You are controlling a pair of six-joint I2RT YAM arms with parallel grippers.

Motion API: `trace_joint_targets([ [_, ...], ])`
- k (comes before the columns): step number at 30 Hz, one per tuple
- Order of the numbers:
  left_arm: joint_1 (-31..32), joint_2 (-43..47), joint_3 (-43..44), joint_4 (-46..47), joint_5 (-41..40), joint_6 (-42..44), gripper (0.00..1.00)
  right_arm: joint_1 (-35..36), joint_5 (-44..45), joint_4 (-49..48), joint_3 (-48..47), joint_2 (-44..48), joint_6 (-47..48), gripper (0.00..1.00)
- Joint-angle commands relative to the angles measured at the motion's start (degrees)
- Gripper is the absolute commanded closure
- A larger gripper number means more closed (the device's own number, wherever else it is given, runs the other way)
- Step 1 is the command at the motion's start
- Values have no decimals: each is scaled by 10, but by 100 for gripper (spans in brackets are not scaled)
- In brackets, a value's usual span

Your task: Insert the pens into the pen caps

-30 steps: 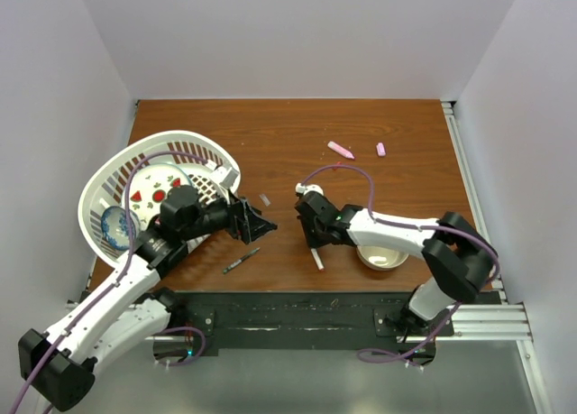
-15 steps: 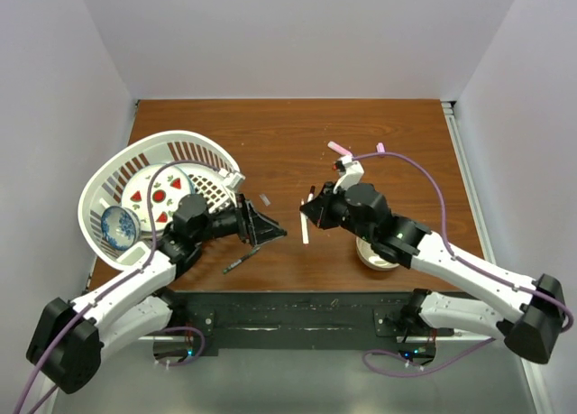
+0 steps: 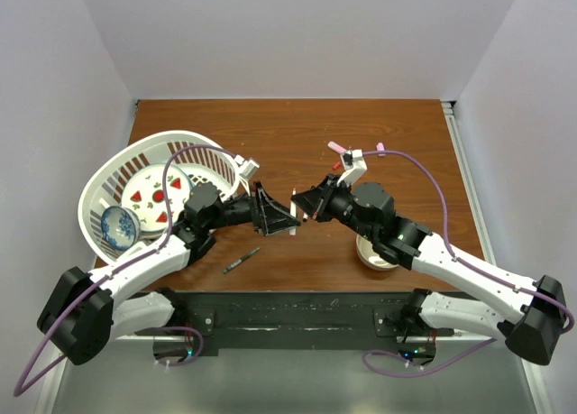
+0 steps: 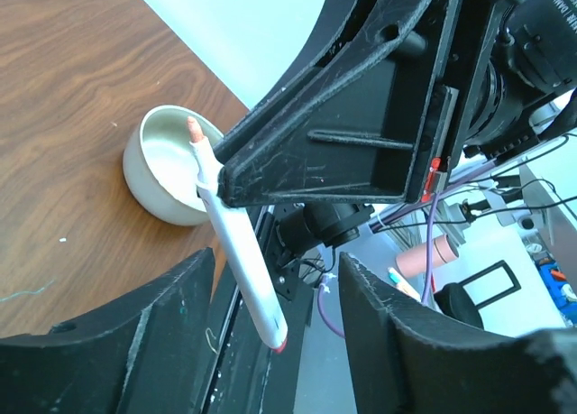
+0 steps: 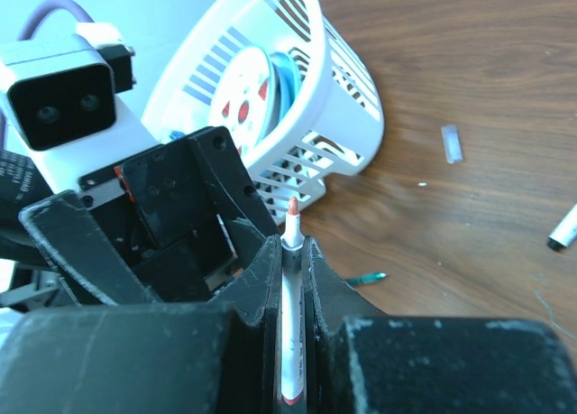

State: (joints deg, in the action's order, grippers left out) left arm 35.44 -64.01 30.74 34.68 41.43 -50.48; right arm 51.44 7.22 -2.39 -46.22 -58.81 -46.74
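Right wrist view: my right claw point(image 5: 290, 247) is clamped on a white pen point(image 5: 289, 360), its tip bare. My left claw point(image 4: 278, 270) stands apart, and I see no cap in it. No pen looks capped yet.

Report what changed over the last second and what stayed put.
The right gripper, shut on the white-barrelled red-tipped pen, raised it from the wooden table and turned it toward the other arm. The open left gripper moved right to meet it. Unmoved: thin dark grey pen, pale pink cap, white plastic basket.
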Motion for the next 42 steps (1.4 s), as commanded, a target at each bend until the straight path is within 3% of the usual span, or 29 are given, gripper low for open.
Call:
trace_joint_targets([
  [1, 3, -8, 16, 43, 8, -8, 41, 3, 7, -46, 10, 19, -22, 100],
  [4, 3, -10, 13, 57, 11, -13, 53, 3, 8, -55, 17, 26, -24, 100],
  [6, 3, -15, 11, 72, 18, -19, 69, 3, 3, -62, 22, 27, -25, 100],
  [7, 2, -16, 12, 79, 21, -22, 82, 3, 0, -67, 24, 30, -27, 100],
  [8, 3, -16, 11, 88, 23, -24, 86, 3, -9, -79, 29, 29, -27, 100],
  [11, 3, -10, 3, 92, 20, -19, 100, 3, -14, -69, 19, 25, -27, 91],
  [12, 3, -2, -2, 90, 13, -18, 100, 4, -18, -65, 14, 23, -20, 78],
  [14, 2, 6, -5, 75, 8, -3, 100, 3, -18, -39, -4, 19, 2, 68],
  [15, 2, 15, -3, 66, 4, 5, 100, 3, 7, -25, -12, 19, 25, 58],
  [18, 0, 37, 22, -41, -19, 81, 100, -2, 63, 69, -64, 15, 70, 50],
  [21, -3, 62, 51, -180, -63, 174, 100, -41, 71, 113, -108, -9, 127, 50],
  [23, -6, 76, 59, -249, -84, 219, 100, -103, 26, 122, -129, -27, 158, 50],
  [25, -8, 97, 80, -292, -114, 248, 100, -162, -11, 133, -150, -79, 201, 50],
  [29, -7, 126, 116, -404, -156, 339, 100, -196, 24, 205, -263, -206, 302, 51],
  [37, -8, 176, 114, -440, -198, 375, 100, -267, 32, 259, -426, -471, 394, 65],
  [42, -7, 197, 107, -428, -185, 375, 100, -287, 24, 283, -512, -564, 414, 67],
])
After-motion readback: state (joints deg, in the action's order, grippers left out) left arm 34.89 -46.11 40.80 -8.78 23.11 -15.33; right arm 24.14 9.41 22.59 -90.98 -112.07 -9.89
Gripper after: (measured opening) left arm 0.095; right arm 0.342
